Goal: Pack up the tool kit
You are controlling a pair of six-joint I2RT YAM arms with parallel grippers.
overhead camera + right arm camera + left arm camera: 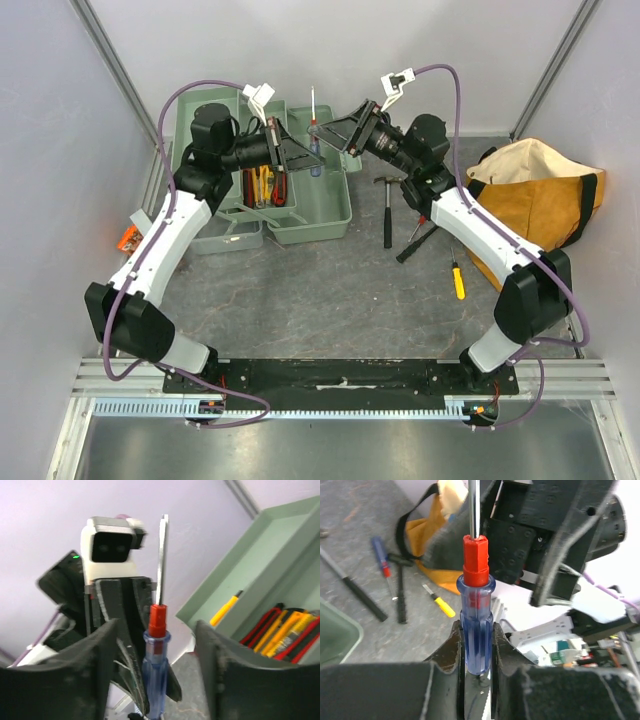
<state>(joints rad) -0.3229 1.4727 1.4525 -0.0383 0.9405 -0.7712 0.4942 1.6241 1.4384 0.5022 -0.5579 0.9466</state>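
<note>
A blue-handled screwdriver (314, 140) with a red collar is held level, shaft to the back, above the pale green toolbox (325, 222). My left gripper (477, 645) is shut on its handle (476, 615), pads pressed to both sides. My right gripper (156, 627) is open, and its fingers (102, 660) stand wide of the same handle (156, 655) without touching it. In the top view both grippers meet over the box's back middle. Red and yellow utility knives (265, 185) lie in one tray of the box.
A hammer (387, 210), a black-handled tool (415, 245) and a yellow-handled screwdriver (457, 280) lie on the grey mat right of the box. An orange-tan fabric bag (540, 200) sits at the far right. A small orange item (128, 237) lies at the left edge.
</note>
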